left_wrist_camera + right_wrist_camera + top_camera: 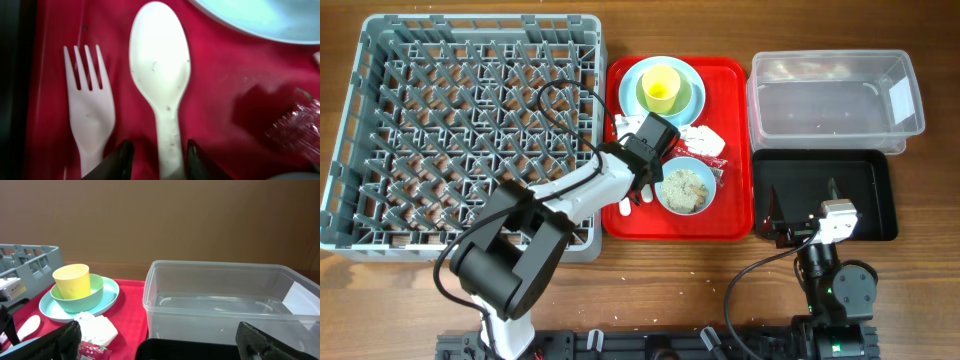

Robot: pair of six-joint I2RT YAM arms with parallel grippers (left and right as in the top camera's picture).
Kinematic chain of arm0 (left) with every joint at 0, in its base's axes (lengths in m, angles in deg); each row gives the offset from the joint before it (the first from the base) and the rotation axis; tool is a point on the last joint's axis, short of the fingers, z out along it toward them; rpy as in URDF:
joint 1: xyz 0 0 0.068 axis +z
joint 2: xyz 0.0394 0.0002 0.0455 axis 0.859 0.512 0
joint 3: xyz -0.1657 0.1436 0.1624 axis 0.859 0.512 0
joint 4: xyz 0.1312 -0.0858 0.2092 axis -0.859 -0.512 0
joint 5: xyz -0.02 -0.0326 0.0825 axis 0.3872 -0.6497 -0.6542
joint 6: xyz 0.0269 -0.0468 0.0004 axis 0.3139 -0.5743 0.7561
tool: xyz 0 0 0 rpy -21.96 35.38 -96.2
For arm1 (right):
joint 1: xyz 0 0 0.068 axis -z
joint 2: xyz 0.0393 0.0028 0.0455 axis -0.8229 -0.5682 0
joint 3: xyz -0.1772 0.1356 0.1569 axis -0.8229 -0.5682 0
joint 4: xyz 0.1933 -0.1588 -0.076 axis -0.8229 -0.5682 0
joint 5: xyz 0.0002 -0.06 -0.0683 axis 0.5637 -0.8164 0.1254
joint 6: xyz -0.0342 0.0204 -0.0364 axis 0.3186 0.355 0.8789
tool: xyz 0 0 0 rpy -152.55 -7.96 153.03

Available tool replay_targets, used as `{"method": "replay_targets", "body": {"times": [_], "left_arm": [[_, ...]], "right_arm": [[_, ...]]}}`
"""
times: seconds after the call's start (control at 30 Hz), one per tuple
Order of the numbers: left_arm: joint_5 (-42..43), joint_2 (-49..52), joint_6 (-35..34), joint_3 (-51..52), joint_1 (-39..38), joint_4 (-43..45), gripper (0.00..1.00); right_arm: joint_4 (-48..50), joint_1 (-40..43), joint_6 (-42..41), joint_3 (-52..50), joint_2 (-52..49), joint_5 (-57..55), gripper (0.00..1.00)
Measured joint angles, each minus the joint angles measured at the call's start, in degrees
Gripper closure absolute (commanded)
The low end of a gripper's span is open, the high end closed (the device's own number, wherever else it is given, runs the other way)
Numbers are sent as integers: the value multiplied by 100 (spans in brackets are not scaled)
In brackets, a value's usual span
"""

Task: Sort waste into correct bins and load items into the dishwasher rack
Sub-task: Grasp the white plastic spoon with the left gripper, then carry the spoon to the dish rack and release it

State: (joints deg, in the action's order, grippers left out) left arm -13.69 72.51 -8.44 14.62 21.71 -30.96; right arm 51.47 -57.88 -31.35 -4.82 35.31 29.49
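My left gripper is low over the red tray, jaws open either side of the white spoon handle, with a gap on the fork side. The white fork lies just left of it. A light-blue plate carries a bowl with the yellow cup in it. A second bowl holds rice-like scraps. Napkin and red-and-clear wrapper lie between them. My right gripper hangs wide open and empty over the black tray.
The grey dishwasher rack fills the left of the table, right against the red tray. The clear tub stands behind the black tray. The left arm reaches across the rack's near right corner.
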Motion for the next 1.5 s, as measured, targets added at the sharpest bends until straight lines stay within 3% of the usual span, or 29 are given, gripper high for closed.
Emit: {"method": "replay_targets", "body": {"times": [0.1,0.3,0.47,0.57,0.7,0.8,1.0,1.07,1.13,1.2,1.43,1.5], "left_arm": [[-35,55,11,-2,0,127,96],[-138,-313,251,-118,-7,-39,96],[-350,-2673,1036,-326,142,-1001,96],[-555,-3320,1506,-367,627,-1419,96],[-581,-2896,1808,-367,1292,-1700,96],[-514,-1829,1829,-363,1434,-1696,96],[-435,-1032,1869,-358,1443,-1556,94],[-435,-1032,1869,-358,1443,-1504,88],[-435,-1032,1867,-358,1443,-1493,66],[-411,-1032,1904,-358,1443,-1488,55],[-435,-1812,1952,-483,1460,-1709,47],[-435,-2529,1952,-538,1460,-1753,36]], "right_arm": [[0,2,0,0,0,0,0],[2,2,0,0,0,0,0],[2,2,0,0,0,0,0],[2,2,0,0,0,0,0],[2,2,0,0,0,0,0],[2,2,0,0,0,0,0],[2,2,0,0,0,0,0],[2,2,0,0,0,0,0],[2,2,0,0,0,0,0],[2,2,0,0,0,0,0],[0,2,0,0,0,0,0],[2,2,0,0,0,0,0]]}}
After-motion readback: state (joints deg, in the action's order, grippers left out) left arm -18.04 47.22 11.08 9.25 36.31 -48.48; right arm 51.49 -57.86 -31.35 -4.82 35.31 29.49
